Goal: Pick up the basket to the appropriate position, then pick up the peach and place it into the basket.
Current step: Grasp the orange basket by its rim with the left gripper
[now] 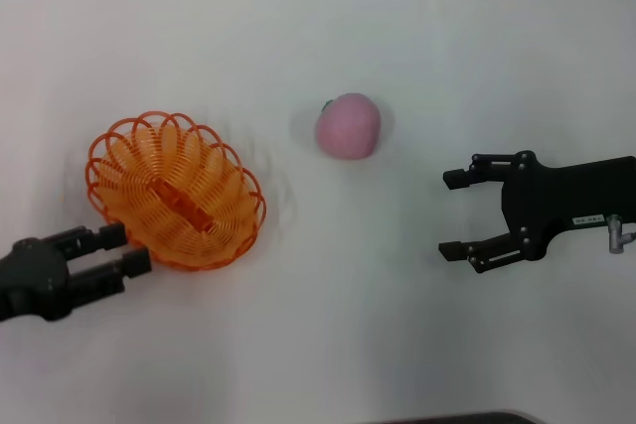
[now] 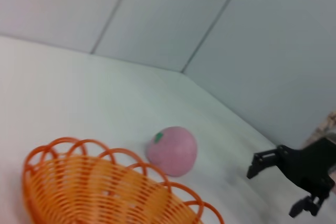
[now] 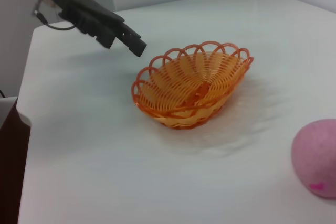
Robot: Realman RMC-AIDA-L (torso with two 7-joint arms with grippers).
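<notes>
Both grippers are sitting apart from the peach [image 1: 349, 126]: left gripper [image 1: 127, 249] (jaws part open, empty) is nearing the basket [image 1: 175, 189]; right gripper [image 1: 455, 214] is gaping wide.

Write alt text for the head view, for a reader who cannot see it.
An orange wire basket sits on a white table, with a pink peach apart from it toward the middle. The left gripper hovers by the basket's near rim, fingers partly open and holding nothing; the right gripper waits open on the right, short of the peach.
</notes>
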